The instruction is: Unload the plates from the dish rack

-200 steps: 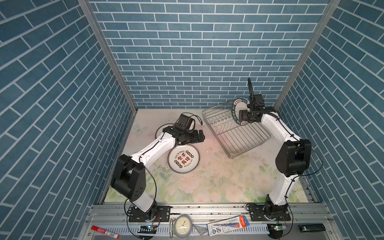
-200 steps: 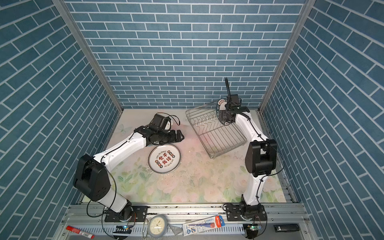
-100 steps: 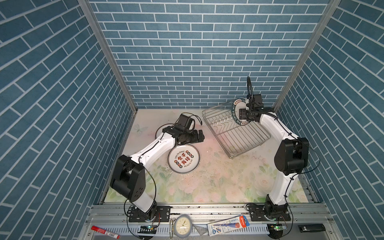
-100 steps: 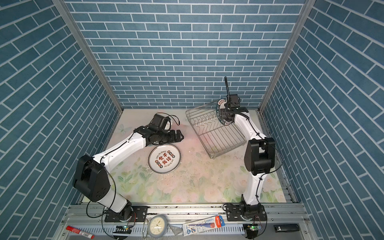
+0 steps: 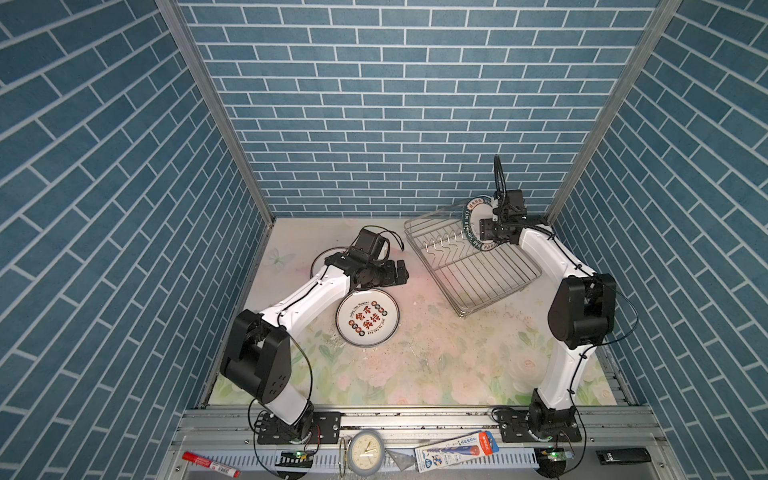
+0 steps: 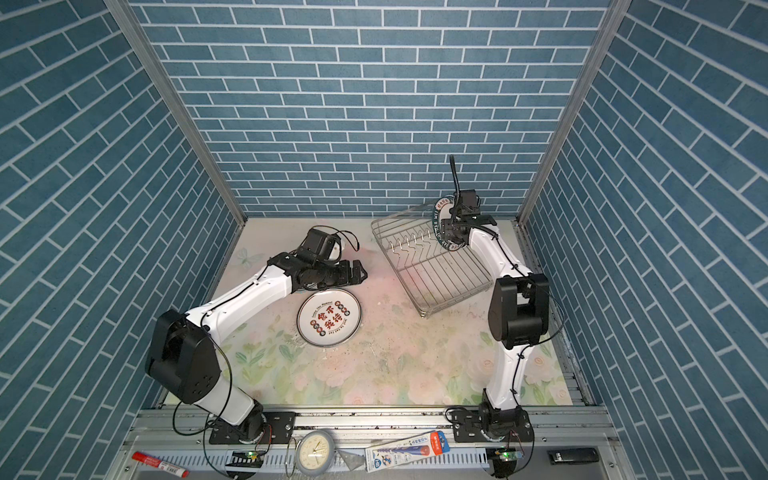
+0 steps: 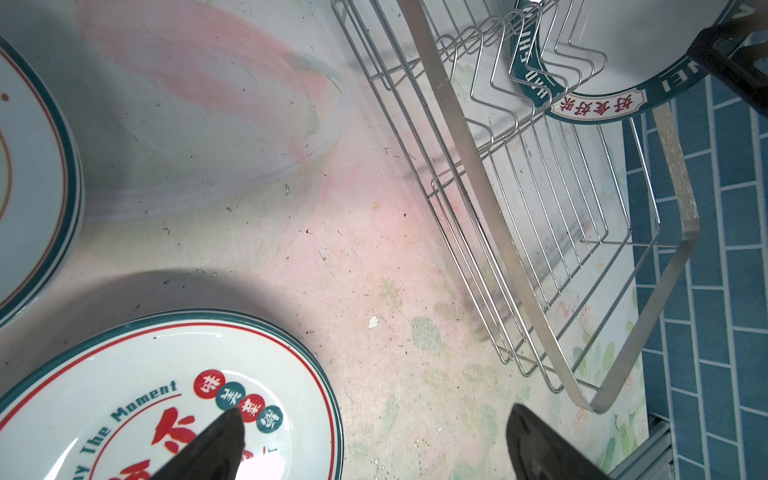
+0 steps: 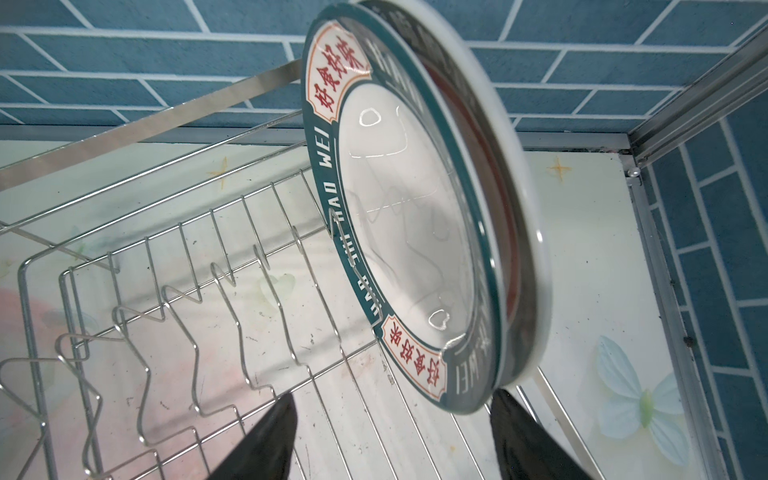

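My right jaws stand partly open around the lower rim of the upright plates at the end of the dish rack, and as I read it they grip nothing. It looks like two plates leaning together, a green lettered one in front and a white-backed one behind. One finger is close against the white back, though I cannot tell if it touches. The other finger stands clear of the lettered face, over bare wire. The plates stand on edge with their faces turned toward the empty prongs, so the rim runs straight ahead of my jaws and the thickness lies across the closing line. In a top view the pair is right at my right jaws and well away from my left jaws, which hang wide open and empty just above a flat plate on the tabletop. The right arm is nearer, so I judge closing and lifting is its job
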You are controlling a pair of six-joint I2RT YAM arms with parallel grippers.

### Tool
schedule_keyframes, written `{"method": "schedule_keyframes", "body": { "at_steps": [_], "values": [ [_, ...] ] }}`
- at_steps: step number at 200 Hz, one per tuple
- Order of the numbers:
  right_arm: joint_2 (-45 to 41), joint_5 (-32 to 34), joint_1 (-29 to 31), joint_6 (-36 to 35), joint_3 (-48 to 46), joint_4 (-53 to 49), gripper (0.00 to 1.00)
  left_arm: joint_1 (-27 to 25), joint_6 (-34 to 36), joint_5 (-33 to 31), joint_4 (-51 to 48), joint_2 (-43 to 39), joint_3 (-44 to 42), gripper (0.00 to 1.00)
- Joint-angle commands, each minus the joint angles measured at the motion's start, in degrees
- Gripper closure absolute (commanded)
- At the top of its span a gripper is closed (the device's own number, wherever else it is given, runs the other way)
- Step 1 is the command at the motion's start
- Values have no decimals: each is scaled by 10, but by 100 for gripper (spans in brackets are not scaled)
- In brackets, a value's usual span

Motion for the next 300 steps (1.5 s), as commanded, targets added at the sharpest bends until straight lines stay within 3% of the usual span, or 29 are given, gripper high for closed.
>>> {"method": "schedule_keyframes", "body": {
  "at_steps": [1, 137, 167, 194, 300],
  "values": [
    [-3, 16, -5, -20, -11, 2, 26, 3, 5, 0, -5, -3, -4, 1],
    [38, -13, -17, -26, -1, 25, 28, 4, 5, -3, -7, -7, -7, 1],
    [49, -9, -17, -37, 2, 45, 34, 5, 6, -4, -7, -10, -12, 1],
    [55, 8, -18, -51, -15, 95, 48, 5, 6, -3, -5, -10, -15, 1],
    [81, -6, -21, -91, -44, 160, 69, 6, 7, 5, 2, -6, -19, 1]
  ]
}}
